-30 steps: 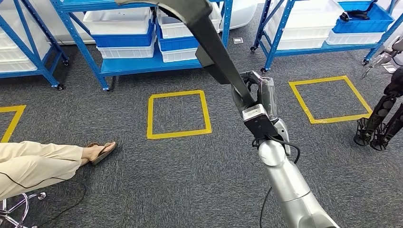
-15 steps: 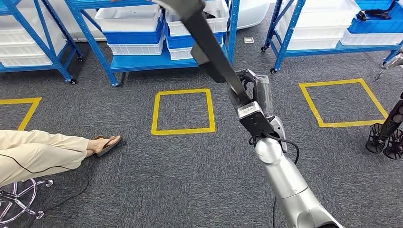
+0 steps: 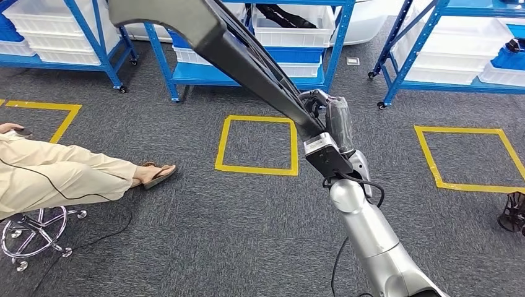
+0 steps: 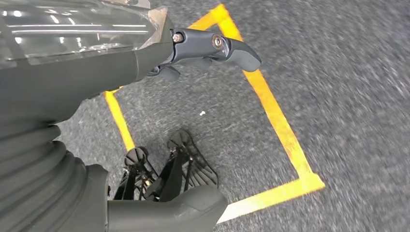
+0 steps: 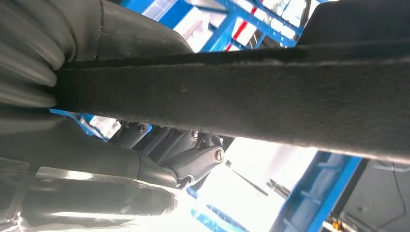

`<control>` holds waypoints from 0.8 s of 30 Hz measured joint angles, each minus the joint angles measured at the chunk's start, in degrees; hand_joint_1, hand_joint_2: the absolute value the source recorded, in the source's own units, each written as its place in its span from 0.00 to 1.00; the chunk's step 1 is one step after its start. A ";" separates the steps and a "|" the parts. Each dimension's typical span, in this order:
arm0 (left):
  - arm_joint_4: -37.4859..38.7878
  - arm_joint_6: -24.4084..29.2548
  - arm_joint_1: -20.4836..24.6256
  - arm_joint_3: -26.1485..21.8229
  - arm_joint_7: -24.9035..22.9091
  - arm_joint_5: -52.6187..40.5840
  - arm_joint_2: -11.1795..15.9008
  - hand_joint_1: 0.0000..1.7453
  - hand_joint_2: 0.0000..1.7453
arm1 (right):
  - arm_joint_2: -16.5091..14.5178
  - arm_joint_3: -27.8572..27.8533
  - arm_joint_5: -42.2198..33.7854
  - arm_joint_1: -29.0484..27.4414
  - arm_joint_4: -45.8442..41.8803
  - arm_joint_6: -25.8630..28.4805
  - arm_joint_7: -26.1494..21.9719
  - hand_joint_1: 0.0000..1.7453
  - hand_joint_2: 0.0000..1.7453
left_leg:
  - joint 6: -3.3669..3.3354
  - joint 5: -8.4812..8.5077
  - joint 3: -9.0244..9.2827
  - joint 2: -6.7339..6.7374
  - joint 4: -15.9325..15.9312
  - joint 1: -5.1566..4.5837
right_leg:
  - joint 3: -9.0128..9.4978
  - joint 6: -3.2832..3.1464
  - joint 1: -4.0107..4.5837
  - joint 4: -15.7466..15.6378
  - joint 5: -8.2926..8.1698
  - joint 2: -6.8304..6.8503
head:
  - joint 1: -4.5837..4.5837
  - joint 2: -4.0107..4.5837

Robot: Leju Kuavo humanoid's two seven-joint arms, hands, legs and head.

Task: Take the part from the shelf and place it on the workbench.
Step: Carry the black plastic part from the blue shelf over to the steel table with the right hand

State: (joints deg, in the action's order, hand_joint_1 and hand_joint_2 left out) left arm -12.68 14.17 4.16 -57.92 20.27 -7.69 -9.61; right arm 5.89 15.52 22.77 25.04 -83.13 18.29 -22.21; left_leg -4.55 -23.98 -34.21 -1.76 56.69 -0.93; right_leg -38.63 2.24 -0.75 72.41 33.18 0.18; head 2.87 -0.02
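Bins fill the blue shelving (image 3: 331,59) along the far side of the grey carpet (image 3: 235,223): white bins (image 3: 288,31) and blue bins (image 3: 291,54) are stacked on the levels of the middle rack, and one white bin atop a stack on its lower level holds a dark part whose shape is not clear. More white bins (image 3: 49,31) sit on the rack at far left, contents not visible. On the rack at far right a blue bin (image 3: 504,59) carries a small dark object at its top edge, with a white bin (image 3: 446,68) beside it. Right robot hand (image 3: 328,117), at the end of the silver right arm (image 3: 371,241), is closed around the part (image 3: 247,59), a long black bar that runs up and to the left from the grip, widening toward the top of the head view, so the part is held in the air above the carpet, away from the shelving. In the right wrist view the dark fingers (image 5: 193,154) curl under the fuzzy black bar (image 5: 241,101), touching it. Left robot hand (image 4: 145,72) hangs over the floor with its fingers (image 4: 227,46) extended and apart from the thumb (image 4: 183,208), holding nothing. Yellow tape squares (image 3: 257,145) mark the carpet. A person's leg in pale trousers (image 3: 62,176) and a sandal (image 3: 158,176) extend in from the left, above a chrome chair base (image 3: 37,232).
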 joint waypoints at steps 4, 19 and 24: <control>0.03 0.75 -0.06 0.25 -0.81 -0.36 -0.19 0.00 1.00 | -0.05 0.17 0.55 0.88 0.07 0.02 0.24 1.00 1.00 | 0.97 -0.32 -0.63 -2.04 1.16 0.02 | 6.02 1.05 -0.60 -12.91 -5.01 -1.31 | -0.01 0.00; 0.03 0.16 -0.02 0.42 -1.19 -0.74 -0.09 0.00 1.00 | -1.30 0.79 1.69 1.34 -0.19 0.33 0.75 1.00 1.00 | 5.56 -1.38 -1.87 4.64 3.87 2.73 | 6.78 -1.45 -1.06 -14.39 -5.64 3.85 | -0.22 0.00; 0.02 0.25 0.07 0.42 -1.44 -0.84 -0.12 0.00 1.00 | -1.73 0.91 2.22 1.55 -0.54 0.43 0.74 1.00 1.00 | 3.45 -0.65 -1.18 3.27 1.41 1.86 | 6.84 0.73 -0.47 -14.34 -5.11 4.61 | 0.19 0.00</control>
State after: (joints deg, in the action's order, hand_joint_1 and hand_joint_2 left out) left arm -12.66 14.42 4.22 -57.50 18.83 -8.53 -9.73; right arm 4.16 16.43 24.99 26.59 -83.67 18.73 -21.46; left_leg -1.11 -24.63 -35.39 1.51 58.11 0.93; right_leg -31.79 2.97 -1.22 58.08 28.06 4.79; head 3.06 -0.02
